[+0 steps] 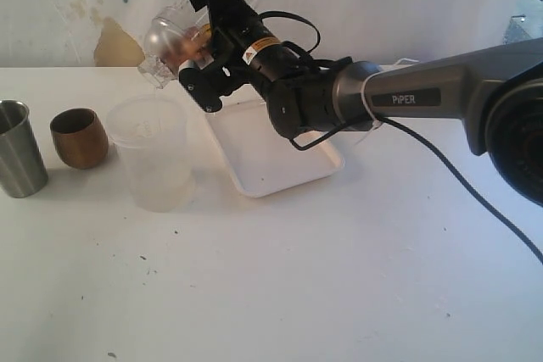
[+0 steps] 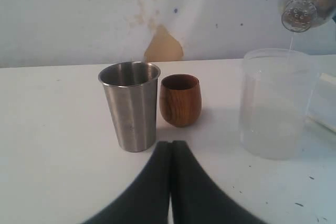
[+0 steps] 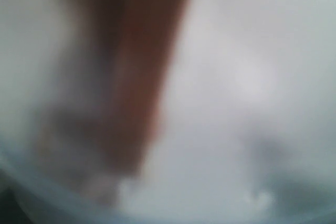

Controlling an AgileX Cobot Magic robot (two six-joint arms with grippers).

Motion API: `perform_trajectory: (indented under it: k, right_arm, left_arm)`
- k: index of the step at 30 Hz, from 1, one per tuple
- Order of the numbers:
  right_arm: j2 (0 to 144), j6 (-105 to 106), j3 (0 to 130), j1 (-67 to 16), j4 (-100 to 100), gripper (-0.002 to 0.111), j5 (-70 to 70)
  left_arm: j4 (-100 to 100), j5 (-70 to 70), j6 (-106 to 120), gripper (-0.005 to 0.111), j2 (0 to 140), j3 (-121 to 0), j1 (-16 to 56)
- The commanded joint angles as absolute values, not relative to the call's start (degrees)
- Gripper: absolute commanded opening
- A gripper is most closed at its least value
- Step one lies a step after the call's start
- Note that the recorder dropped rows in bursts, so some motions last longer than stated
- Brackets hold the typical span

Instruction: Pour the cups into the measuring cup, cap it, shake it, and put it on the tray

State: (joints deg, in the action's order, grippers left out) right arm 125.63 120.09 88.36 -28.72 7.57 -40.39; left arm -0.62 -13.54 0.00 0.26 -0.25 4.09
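white surface [image 1: 254,294] below, stained wall [image 1: 382,6] behind. high on the right, a clear vessel [image 1: 165,44], pinched between the wide-spread right fingers [image 1: 206,91] and tipped over the frosted tub [image 1: 157,158], a pose for pouring out, judging by the tilt. maybe a thin trickle falling from it into the tub, too faint in the left wrist view to be sure. left fingers [image 2: 152,192] pressed together, holding nothing, low in front of the steel tumbler [image 2: 131,106] and the wooden cup [image 2: 180,100]. both cups upright, just beside each other, off to the side of the pour and easy to reach. white tray [image 1: 254,188] partly hidden under the right arm [image 1: 407,99]. nothing but blur in the right wrist view. no way to see inside the cups or to pick out a lid.
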Motion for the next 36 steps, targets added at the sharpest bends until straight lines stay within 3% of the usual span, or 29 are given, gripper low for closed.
perform_trajectory:
  k: [1,36]
  right_arm:
    - [124.7,119.6,88.6,-28.6,8.0,0.000,-42.5]
    - [124.7,122.4,88.6,-28.6,6.1,0.000,-41.0]
  left_arm:
    - [-0.7,-13.4,0.0,0.000,0.0,0.0,4.1]
    - [-0.7,-13.4,0.0,0.000,0.0,0.0,4.1]
